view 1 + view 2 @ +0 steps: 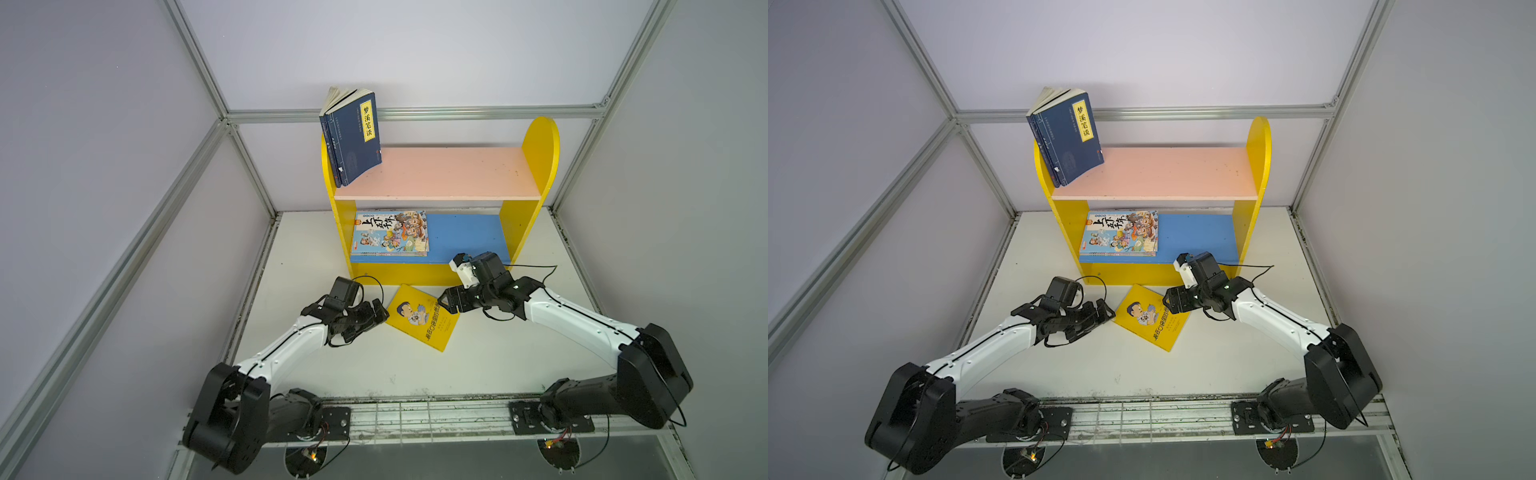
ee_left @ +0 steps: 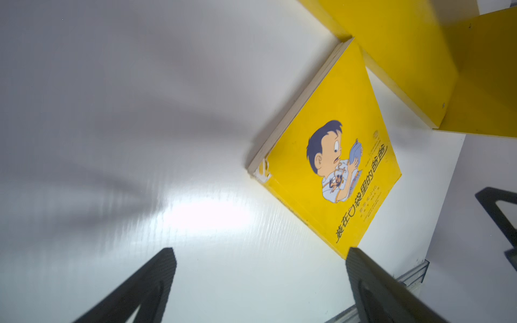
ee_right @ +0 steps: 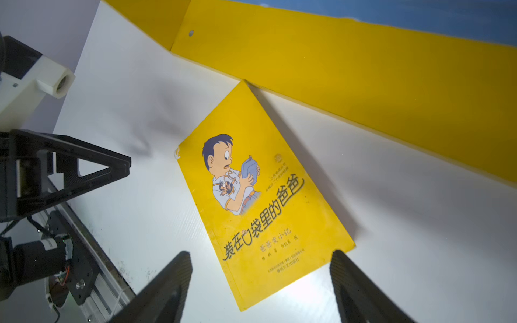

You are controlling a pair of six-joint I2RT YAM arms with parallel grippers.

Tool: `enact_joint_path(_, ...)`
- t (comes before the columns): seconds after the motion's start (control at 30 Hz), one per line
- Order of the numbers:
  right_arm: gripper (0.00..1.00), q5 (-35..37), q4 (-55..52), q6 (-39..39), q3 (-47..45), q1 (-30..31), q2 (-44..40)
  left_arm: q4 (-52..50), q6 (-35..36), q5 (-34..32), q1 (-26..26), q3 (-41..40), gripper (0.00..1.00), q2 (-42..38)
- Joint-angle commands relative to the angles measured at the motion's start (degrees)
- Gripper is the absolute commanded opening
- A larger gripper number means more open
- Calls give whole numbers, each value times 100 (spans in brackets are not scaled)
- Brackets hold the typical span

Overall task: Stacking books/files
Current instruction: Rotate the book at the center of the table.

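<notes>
On the white table (image 1: 498, 365), yellow book (image 1: 422, 318) abuts the shelf (image 1: 415, 277) between empty, wide-open left pincer (image 1: 381, 312) and right pincer (image 1: 444, 301).

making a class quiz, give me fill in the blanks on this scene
The navy books stand on the ____ level of the shelf, top or bottom.
The book on the table is coloured ____.
Left gripper and right gripper are both ____.
Missing: top; yellow; open
</notes>
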Motion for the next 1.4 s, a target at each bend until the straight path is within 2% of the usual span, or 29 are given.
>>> enact_joint_path(0.0, 83, -519, -335, -939, 317, 1, 427, 25, -528, 100, -215, -189, 99, -231)
enact_joint_path(0.2, 84, -457, -382, -1197, 521, 0, 1052, 708, -1271, 133, -941, -353, 99, -53)
enact_joint_path(0.33, 84, -436, -164, -1134, 471, 5, 1328, 1261, -1697, 119, -1168, -521, 98, 206)
enact_joint_path(0.57, 83, -370, 112, -1001, 391, 1, 1561, 2093, -2220, 342, -1245, -924, 96, 459)
enact_joint_path(0.87, 81, -133, 253, -998, 470, -7, 1797, 2274, -2553, 208, -1314, -1193, 95, 293)
enact_joint_path(1.13, 82, 811, 926, -1080, 150, -7, 1285, 2256, -2618, 129, -1324, -1263, 94, 275)
enact_joint_path(1.37, 83, 413, 1200, -962, -18, -41, 1448, 2312, -2646, 105, -1324, -1304, 94, 290)
